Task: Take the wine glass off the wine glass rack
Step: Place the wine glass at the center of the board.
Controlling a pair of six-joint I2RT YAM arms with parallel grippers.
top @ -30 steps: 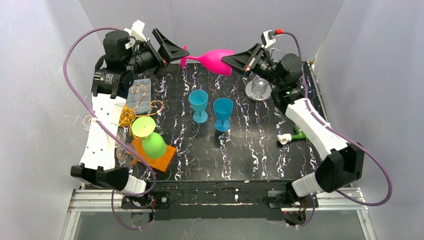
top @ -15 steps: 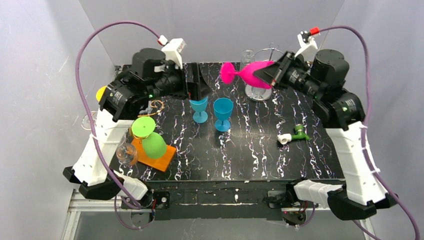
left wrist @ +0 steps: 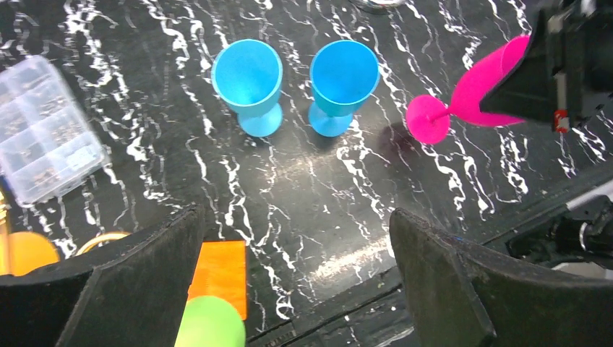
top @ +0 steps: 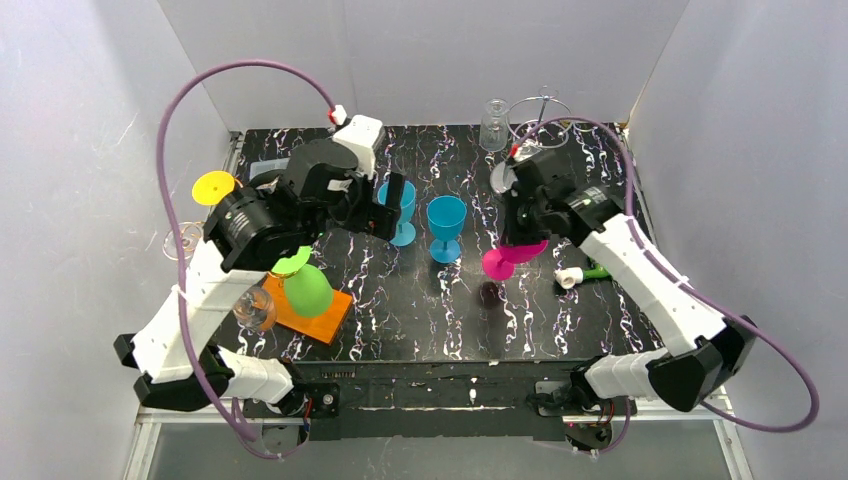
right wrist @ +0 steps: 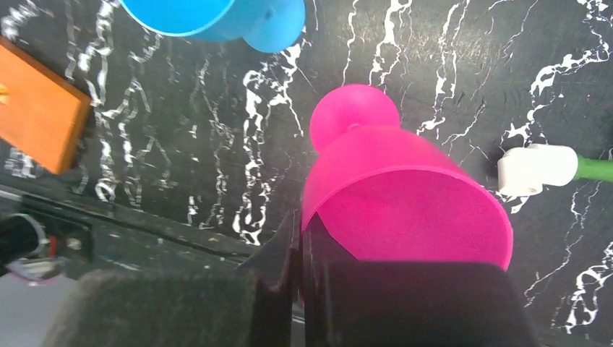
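Our right gripper is clamped on the rim of the pink wine glass, with the bowl wall pinched between its fingers. The glass hangs tilted over the right half of the black marbled worktop, foot lowest. It is well apart from the wire wine glass rack at the far right corner. We cannot tell whether the foot touches the worktop. Our left gripper hovers near the two blue goblets at the centre, jaws spread wide, holding nothing. A white-and-green piece lies just right of the glass.
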